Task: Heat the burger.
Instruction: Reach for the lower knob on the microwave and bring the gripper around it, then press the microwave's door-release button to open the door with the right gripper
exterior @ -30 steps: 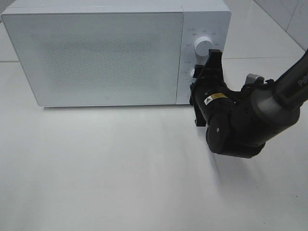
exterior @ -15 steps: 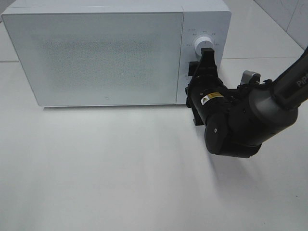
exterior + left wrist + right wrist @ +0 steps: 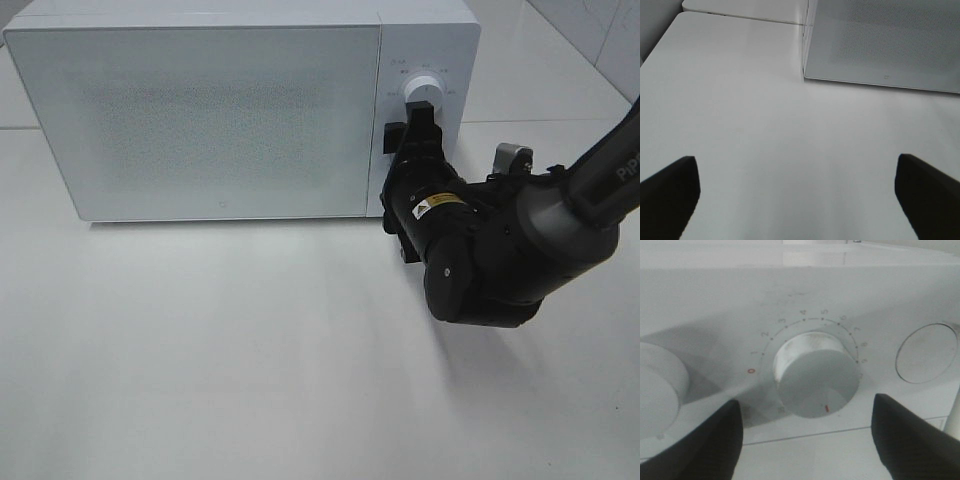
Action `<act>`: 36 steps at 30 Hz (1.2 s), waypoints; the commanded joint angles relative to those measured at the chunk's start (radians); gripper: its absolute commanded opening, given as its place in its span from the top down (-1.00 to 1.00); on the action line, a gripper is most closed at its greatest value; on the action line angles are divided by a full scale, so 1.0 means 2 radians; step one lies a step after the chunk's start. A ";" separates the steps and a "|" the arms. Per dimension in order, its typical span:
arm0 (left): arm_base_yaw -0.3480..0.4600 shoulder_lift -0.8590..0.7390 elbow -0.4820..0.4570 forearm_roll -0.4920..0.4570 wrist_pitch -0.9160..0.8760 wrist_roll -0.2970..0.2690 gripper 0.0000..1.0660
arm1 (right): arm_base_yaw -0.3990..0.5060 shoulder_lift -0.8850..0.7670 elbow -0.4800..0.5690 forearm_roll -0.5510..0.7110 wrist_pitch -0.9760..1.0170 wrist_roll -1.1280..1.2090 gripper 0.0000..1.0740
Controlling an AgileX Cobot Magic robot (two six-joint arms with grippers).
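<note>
My right gripper (image 3: 807, 407) is spread wide either side of the timer knob (image 3: 817, 375), clear of it, my left gripper (image 3: 797, 175) wide and idle, the burger out of sight, presumably behind the shut door of the microwave (image 3: 200, 110), and pulling back crooked could clip the dial and spoil the set time.

Wht microwave (image 3: 430, 30), speckled door (image 3: 200, 110), blk right gripper (image 3: 807, 430)

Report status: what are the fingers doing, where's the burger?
Right fingers open, straddling the lower dial. Left fingers open above table. Burger not in view; microwave door shut.
</note>
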 commanded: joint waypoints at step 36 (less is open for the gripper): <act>0.000 -0.009 0.002 -0.002 -0.004 -0.001 -0.84 | -0.044 -0.290 0.093 -0.070 0.424 -0.616 -0.31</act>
